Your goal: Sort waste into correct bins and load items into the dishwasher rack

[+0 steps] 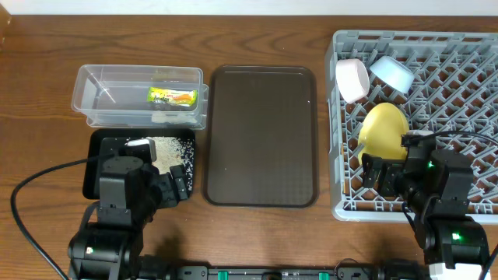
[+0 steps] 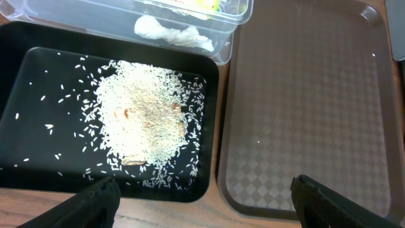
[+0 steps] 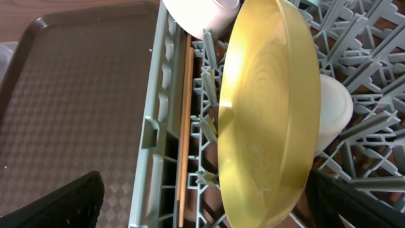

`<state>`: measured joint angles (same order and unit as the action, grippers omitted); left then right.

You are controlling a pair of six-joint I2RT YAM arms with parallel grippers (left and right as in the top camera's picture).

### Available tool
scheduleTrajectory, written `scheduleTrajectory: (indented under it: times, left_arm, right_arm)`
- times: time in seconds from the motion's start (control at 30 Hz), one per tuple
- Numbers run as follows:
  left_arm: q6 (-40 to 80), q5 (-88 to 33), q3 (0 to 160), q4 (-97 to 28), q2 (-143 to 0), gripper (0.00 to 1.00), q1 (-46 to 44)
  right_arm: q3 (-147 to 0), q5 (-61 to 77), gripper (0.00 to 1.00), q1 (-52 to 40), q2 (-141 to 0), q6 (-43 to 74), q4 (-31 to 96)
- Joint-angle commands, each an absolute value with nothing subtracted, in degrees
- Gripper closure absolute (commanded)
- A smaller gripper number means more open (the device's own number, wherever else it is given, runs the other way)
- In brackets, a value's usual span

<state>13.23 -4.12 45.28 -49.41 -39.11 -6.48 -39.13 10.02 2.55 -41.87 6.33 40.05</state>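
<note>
- Tray: tub and bin to its left, tub behind bin.
- Wrapper in tub; rice in bin.
- Rack right of tray, holding plate, three bowls, chopsticks.

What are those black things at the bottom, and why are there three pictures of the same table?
Those are two robot arms, and each ends in a pincer for grabbing. The big picture comes from a camera above the table. The other two come from small cameras on the arms' wrists, so you see up close.

The left pincer hangs open over a black tray holding a pile of white rice. Behind it is a clear tub with a green-and-yellow snack wrapper inside. In the middle lies a brown tray.

The right pincer is open too, holding nothing. It is over the grey rack, where a yellow plate stands on its edge beside wooden chopsticks, a white-pink bowl, a white bowl and a light-blue bowl.
</note>
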Motion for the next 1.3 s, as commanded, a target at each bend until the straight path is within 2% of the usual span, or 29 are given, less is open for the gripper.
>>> scheduleTrajectory:
  times: [0.0,0.17,0.47,0.8,0.97,1.27]
  left_arm:
    - [12.91,-3.44,45.17,-49.28,-38.96,0.11,-6.57]
    - [12.91,-3.44,45.17,-49.28,-38.96,0.11,-6.57]
    - [12.91,-3.44,45.17,-49.3,-38.96,0.1,-6.57]
    - [12.91,-3.44,45.17,-49.28,-38.96,0.1,-6.57]
    - [12.91,-3.44,45.17,-49.3,-38.96,0.1,-6.57]
    - [12.91,-3.44,45.17,-49.3,-38.96,0.1,-6.57]
  right_arm:
    - [-38.81,9.45,0.01,3.44,-41.69,6.63,40.84]
    - [-38.81,7.68,0.01,3.44,-41.69,6.48,42.98]
    - [-34.09,7.75,0.01,1.02,-35.7,0.34,34.2]
    - [-10.07,7.88,0.01,-3.86,-16.32,0.36,0.54]
    - [-1.48,6.24,0.01,-3.73,-9.72,0.34,-11.51]
    - [-0.32,2.35,0.01,-3.73,-0.73,-0.08,-1.56]
